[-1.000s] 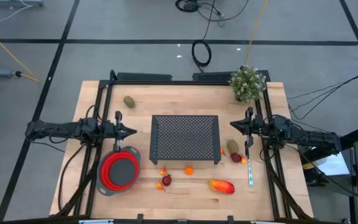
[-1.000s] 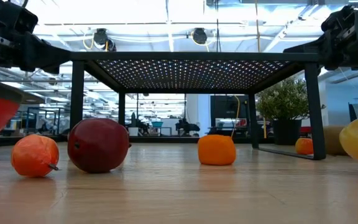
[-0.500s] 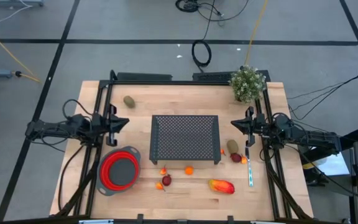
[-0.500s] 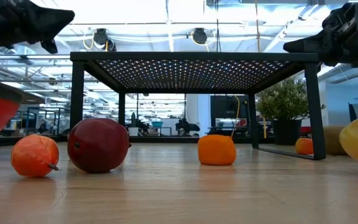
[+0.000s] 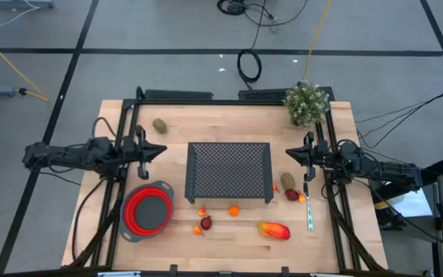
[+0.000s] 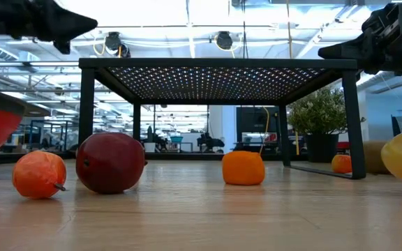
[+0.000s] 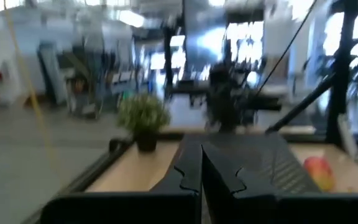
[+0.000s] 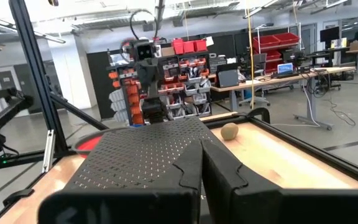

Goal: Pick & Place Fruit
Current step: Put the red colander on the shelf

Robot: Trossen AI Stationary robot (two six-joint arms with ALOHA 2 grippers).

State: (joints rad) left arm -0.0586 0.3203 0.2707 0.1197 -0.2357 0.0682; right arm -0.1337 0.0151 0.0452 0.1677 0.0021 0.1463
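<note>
Toy fruit lies loose on the wooden table: a brown oval [image 5: 160, 124] at the far left, another brown oval [image 5: 288, 181] beside a dark red piece [image 5: 292, 195], a red-orange-yellow piece [image 5: 274, 230] near the front, an orange ball [image 5: 234, 209] and a dark red piece [image 5: 206, 222]. My left gripper [image 5: 162, 148] hovers shut and level, left of the black mesh rack [image 5: 229, 171]. Right of the rack, my right gripper [image 5: 288, 153] is shut and holds nothing. In the low view the dark red piece [image 6: 110, 162] and orange balls [image 6: 243, 168] rest on the tabletop.
A red collapsible bowl [image 5: 148, 211] stands at the front left. A potted plant [image 5: 307, 102] is at the far right corner. A thin pale-handled utensil [image 5: 310, 211] lies right of the fruit. Black frame bars [image 5: 125, 123] run along both table sides.
My left gripper has risen well above the table, still shut and pointing level toward the rack. The right arm and all the fruit have kept still.
</note>
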